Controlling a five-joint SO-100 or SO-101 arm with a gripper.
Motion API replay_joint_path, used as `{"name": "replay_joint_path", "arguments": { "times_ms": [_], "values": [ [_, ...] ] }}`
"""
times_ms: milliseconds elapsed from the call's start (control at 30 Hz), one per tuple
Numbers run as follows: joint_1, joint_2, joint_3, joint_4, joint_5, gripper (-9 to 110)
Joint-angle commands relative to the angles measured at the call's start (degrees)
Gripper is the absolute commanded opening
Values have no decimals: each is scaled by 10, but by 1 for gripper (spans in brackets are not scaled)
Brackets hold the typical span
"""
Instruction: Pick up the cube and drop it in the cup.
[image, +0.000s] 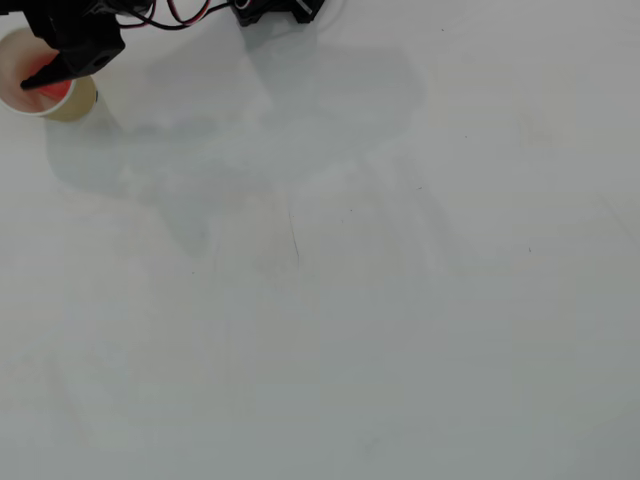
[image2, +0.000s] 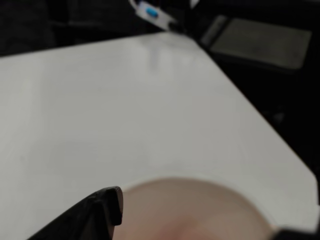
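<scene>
The jaws (image: 45, 80) hang over the cup (image: 78, 103) on the white surface (image: 400, 300); red shows inside. The jaws are apart.

The arm comes in from the top edge of the overhead view and reaches toward about 10 o'clock, ending in the gripper (image: 45, 80) in the top-left corner. From the wrist view only one black fingertip (image2: 107, 200) pokes in around 7 o'clock, but the jaws stand apart.

White table (image: 400, 330); tan cup (image: 75, 105); black end effector (image: 45, 80).
</scene>
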Motion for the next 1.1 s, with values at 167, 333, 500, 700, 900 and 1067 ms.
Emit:
{"name": "replay_joint_path", "arguments": {
  "times_ms": [167,333,500,700,900,1067],
  "values": [
    [3,10,-47,-19,0,35],
    [4,13,-47,-18,-3,33],
    [-7,36,-47,-25,-4,18],
    [-66,69,-35,-18,-1,11],
    [-155,105,-29,30,1,8],
    [-222,125,-11,64,25,8]
  ]
}}
